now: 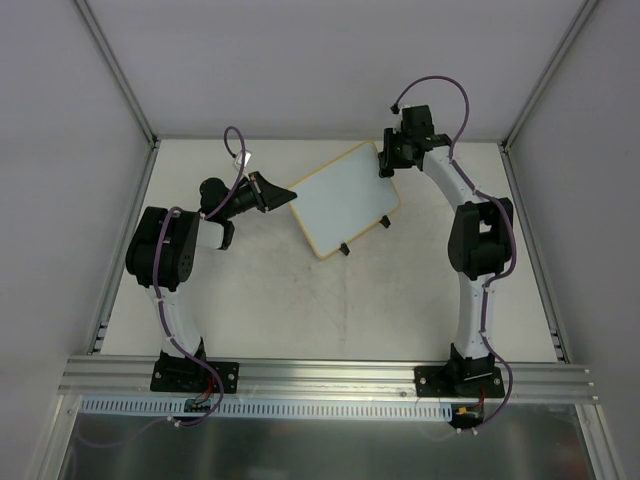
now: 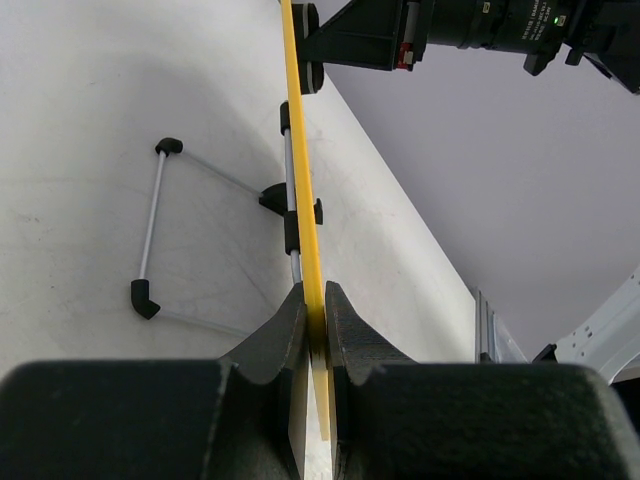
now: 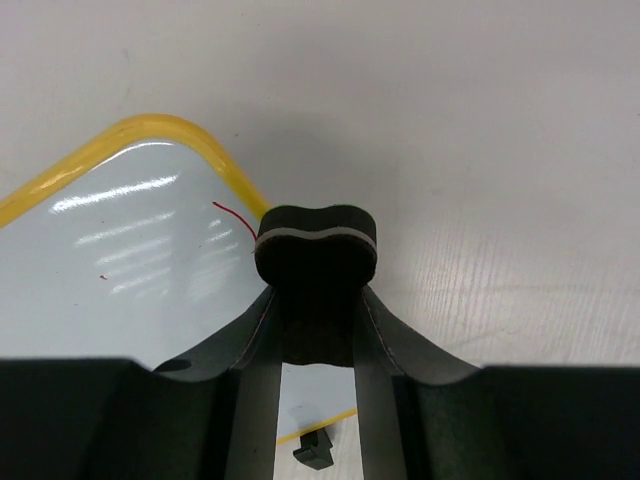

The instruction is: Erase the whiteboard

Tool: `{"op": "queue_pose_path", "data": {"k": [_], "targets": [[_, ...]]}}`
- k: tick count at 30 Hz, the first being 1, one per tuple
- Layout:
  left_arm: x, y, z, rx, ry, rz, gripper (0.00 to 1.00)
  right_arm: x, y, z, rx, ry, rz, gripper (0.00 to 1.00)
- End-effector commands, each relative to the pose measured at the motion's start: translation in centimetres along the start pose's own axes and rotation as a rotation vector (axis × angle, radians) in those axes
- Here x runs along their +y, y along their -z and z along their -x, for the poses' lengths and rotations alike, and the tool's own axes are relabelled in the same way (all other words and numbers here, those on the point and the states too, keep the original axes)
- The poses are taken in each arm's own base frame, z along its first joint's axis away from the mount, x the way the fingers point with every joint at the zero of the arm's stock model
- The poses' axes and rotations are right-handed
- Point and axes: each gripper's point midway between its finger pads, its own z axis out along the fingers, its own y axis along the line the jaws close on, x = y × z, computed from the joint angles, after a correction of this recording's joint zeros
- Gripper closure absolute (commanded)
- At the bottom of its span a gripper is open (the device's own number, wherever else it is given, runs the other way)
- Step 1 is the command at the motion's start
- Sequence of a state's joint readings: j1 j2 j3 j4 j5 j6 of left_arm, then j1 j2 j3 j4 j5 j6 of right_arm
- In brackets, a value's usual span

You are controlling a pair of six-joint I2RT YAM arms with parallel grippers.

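The whiteboard (image 1: 345,200) lies tilted at the back middle of the table, with a yellow-tan frame and black clip feet (image 1: 344,249). My left gripper (image 1: 278,193) is shut on its left edge; the left wrist view shows the jaws (image 2: 316,310) clamped on the yellow edge (image 2: 300,170). My right gripper (image 1: 385,160) is at the board's far right corner, shut on a black eraser (image 3: 316,250). The eraser rests at the rounded corner of the board (image 3: 130,250). A thin red mark (image 3: 232,218) and a small red dot show on the white surface beside it.
A wire stand (image 2: 150,215) with black ends shows under the board in the left wrist view. The right arm's wrist (image 2: 470,25) is at the board's far end. Grey walls enclose the table on three sides.
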State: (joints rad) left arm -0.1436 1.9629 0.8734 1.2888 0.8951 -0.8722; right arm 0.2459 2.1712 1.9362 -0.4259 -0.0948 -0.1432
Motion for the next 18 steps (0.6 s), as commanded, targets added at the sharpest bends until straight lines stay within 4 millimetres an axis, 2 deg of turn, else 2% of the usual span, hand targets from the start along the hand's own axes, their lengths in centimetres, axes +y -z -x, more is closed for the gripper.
{"op": "queue_pose_path", "data": {"k": [1,9,16,18], "targets": [[-3.8,-0.4,-0.5,0.076,-0.171,-0.163,1.00,1.9,0.1,2.3,-0.067,0.059,0.011,0.99],[-4.1,-0.1,-0.8,0.098,-0.184,-0.169,1.00,3.9,-0.3,3.7,-0.104,0.114,0.027,1.00],[-4.3,-0.1,-0.8,0.104,-0.199,-0.166,1.00,3.9,-0.5,4.3,-0.111,0.138,-0.013,1.00],[-4.3,-0.1,-0.7,0.102,-0.199,-0.164,1.00,3.6,-0.7,3.5,-0.080,0.148,-0.017,1.00]]}}
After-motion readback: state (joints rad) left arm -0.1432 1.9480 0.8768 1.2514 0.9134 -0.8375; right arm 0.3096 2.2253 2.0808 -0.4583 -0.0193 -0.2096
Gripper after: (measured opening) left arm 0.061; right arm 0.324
